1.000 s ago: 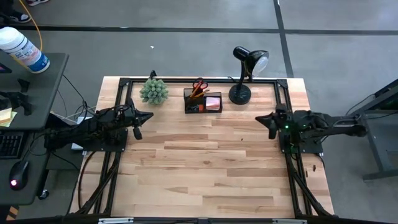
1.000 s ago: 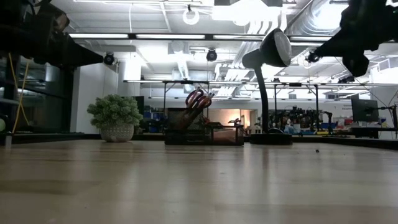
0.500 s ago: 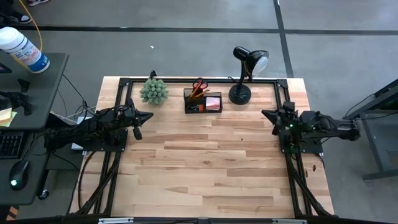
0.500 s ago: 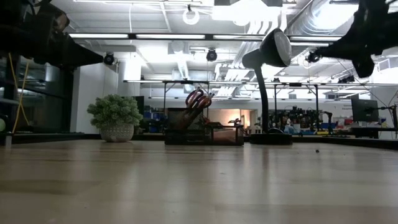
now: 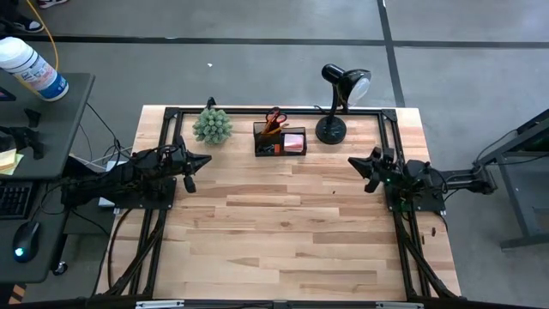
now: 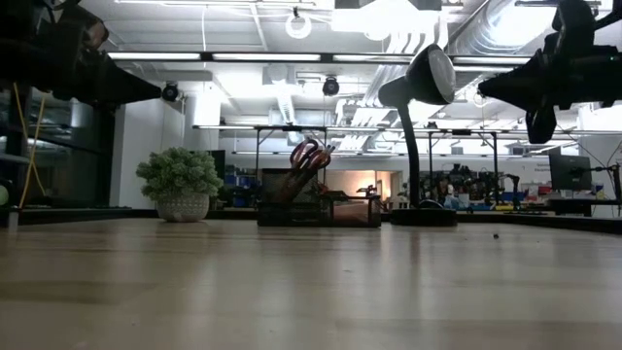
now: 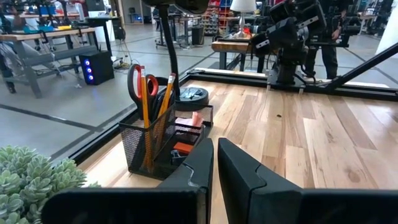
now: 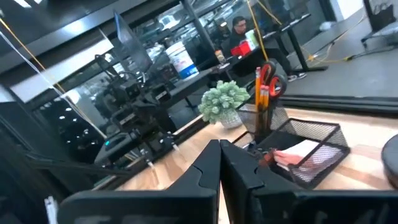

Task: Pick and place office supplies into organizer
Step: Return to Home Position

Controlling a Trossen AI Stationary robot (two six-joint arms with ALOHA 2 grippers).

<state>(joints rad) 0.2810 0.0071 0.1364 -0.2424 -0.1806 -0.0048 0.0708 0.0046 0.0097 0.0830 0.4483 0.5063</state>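
Your left claw (image 5: 199,160) hangs pressed together over the left side of the counter (image 5: 283,223). Your right claw (image 5: 358,165), also pressed together, hovers over the right side. The organizer (image 5: 280,140) stands at the back between the plant (image 5: 212,125) and the lamp (image 5: 336,103), holding the scissors (image 5: 274,117), pencils (image 7: 143,102) and pink pad (image 5: 294,141).

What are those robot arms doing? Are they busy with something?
Nothing is being held right now. The scissors, pencils and pink sticky notes sit in the black organizer at the far edge of the table. The left gripper and right gripper hover over opposite sides of it, shut and empty.
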